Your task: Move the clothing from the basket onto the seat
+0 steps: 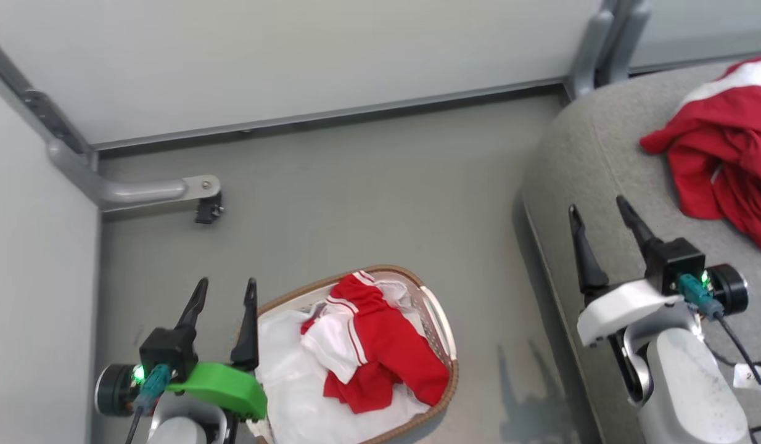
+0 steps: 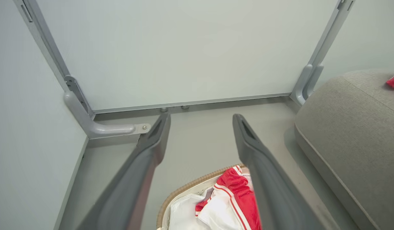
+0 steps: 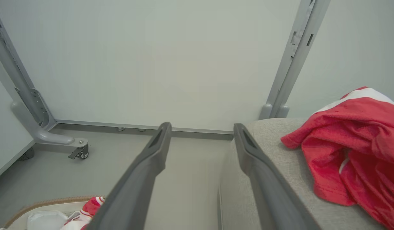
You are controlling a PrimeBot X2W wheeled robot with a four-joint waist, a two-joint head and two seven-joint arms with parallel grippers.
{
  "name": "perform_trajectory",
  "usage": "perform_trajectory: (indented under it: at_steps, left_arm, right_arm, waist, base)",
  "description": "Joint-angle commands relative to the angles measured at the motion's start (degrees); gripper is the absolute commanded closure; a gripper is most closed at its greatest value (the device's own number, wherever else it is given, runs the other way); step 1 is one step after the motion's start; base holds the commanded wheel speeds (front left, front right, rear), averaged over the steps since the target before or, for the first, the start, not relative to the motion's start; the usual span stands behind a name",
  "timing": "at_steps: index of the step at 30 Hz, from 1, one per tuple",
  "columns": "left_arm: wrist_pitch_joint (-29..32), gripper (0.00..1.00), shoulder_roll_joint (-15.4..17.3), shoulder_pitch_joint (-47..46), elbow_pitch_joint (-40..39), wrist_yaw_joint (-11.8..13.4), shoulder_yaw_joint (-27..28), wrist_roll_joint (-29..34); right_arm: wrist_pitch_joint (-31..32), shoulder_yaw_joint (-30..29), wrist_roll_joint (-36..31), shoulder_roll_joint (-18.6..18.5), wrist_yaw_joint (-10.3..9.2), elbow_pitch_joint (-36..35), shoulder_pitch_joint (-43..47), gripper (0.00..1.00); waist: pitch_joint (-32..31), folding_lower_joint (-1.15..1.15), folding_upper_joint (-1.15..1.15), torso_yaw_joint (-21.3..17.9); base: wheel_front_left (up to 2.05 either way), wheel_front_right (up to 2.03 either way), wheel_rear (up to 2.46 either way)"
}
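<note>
The left claw (image 1: 226,285) stands open and empty just beside the left rim of the basket (image 1: 439,327). The right claw (image 1: 596,206), also open and empty, hovers over the left edge of the seat (image 1: 590,154). One red garment (image 1: 726,154) lies toward the seat's far right corner. A red-and-white garment (image 1: 380,333) lies in the basket on the white liner (image 1: 288,382). The step in hand looks like the next pick: reach into the basket and pinch the red cloth, not the liner.

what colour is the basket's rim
Brown and woven, on the white basket; the head view shows it best.
</note>
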Motion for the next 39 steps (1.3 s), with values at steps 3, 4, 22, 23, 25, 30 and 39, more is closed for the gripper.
perform_trajectory:
  at_steps: [3,4,22,23,25,30,39]
  left_arm:
    - [0.05,0.00,-0.32,3.19,0.13,0.13,2.48,0.96]
    - [0.05,0.00,-0.37,3.94,-0.02,0.09,3.25,1.36]
    - [0.05,0.00,-0.87,11.77,-1.07,1.03,9.25,1.51]
    - [0.05,0.00,-0.86,11.72,-1.00,1.01,9.15,1.34]
    - [0.05,0.00,-0.86,11.53,-0.84,1.18,8.83,1.08]
    - [0.05,0.00,-0.86,10.24,-0.25,1.25,7.67,0.41]
    - [0.04,0.00,-0.83,3.86,1.42,0.02,3.32,-0.86]
  right_arm:
    - [-0.14,0.66,0.47,-0.13,-0.08,1.21,3.17,0.00]
    - [-0.14,1.03,0.87,-0.11,-0.08,1.54,3.86,0.00]
    - [-0.14,3.04,3.17,-0.05,-0.08,3.63,10.99,0.00]
    - [-0.14,3.13,3.25,-0.05,-0.08,3.68,10.95,0.00]
    - [-0.14,3.26,3.24,-0.05,-0.08,3.68,10.73,0.00]
    - [-0.14,3.65,3.10,-0.05,-0.08,3.41,9.64,0.00]
    - [-0.14,5.45,3.58,-0.04,-0.08,0.55,4.33,0.00]
  waist:
    - [-5.64,0.00,0.00,5.63]
    - [-6.10,0.00,0.00,5.98]
    - [-9.22,0.00,0.00,6.87]
    - [-9.15,0.00,0.00,6.76]
    - [-8.96,0.00,0.00,6.57]
    - [-8.10,0.00,0.00,6.02]
    - [-0.30,0.00,0.00,3.68]
  base:
    - [0.00,0.00,0.00]
    - [0.00,0.00,0.00]
    - [0.00,0.00,0.00]
    - [0.00,0.00,0.00]
    - [0.00,0.00,0.00]
    - [0.00,0.00,0.00]
    - [0.00,0.00,0.00]
